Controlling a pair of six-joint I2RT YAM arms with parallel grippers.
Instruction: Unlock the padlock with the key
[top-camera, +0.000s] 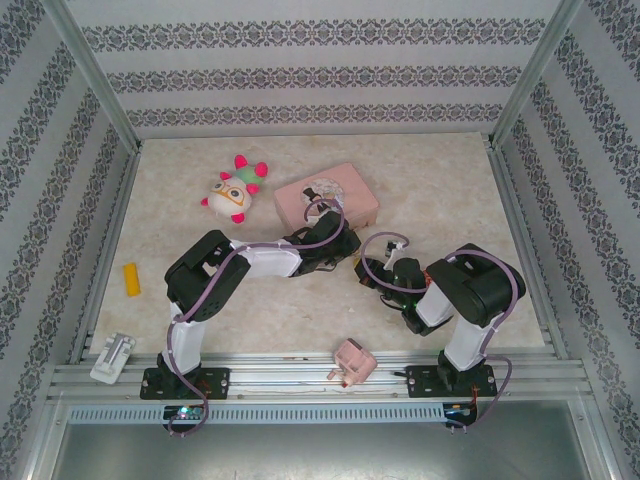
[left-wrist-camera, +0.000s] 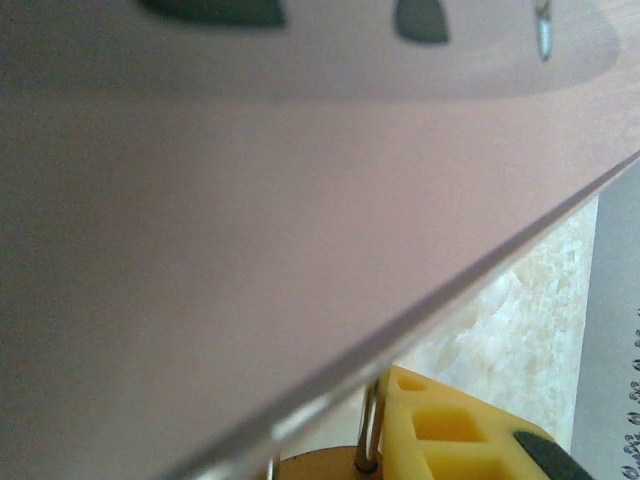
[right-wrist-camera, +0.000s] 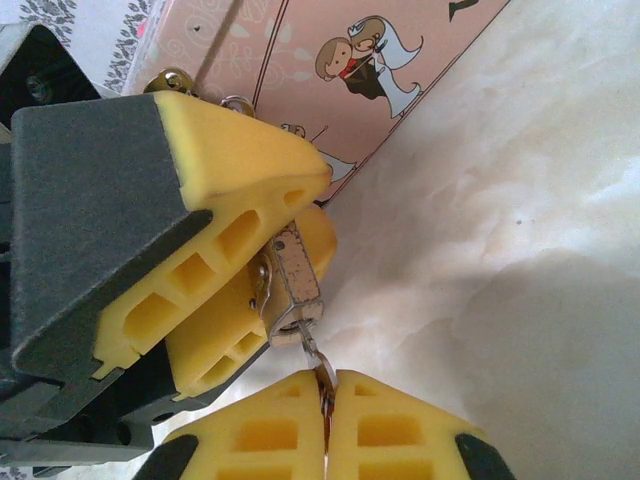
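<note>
The left gripper (right-wrist-camera: 312, 212) clamps the padlock (right-wrist-camera: 290, 278) and the right gripper (right-wrist-camera: 328, 402) pinches the key (right-wrist-camera: 318, 366) at its keyhole, so I think a gentle, aligned turn comes next.

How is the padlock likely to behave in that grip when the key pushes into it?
Probably rigid and light: the padlock looks like small solid metal. Smooth-sided, pinched by the left gripper, it may twist as the key in the right gripper pushes.
</note>
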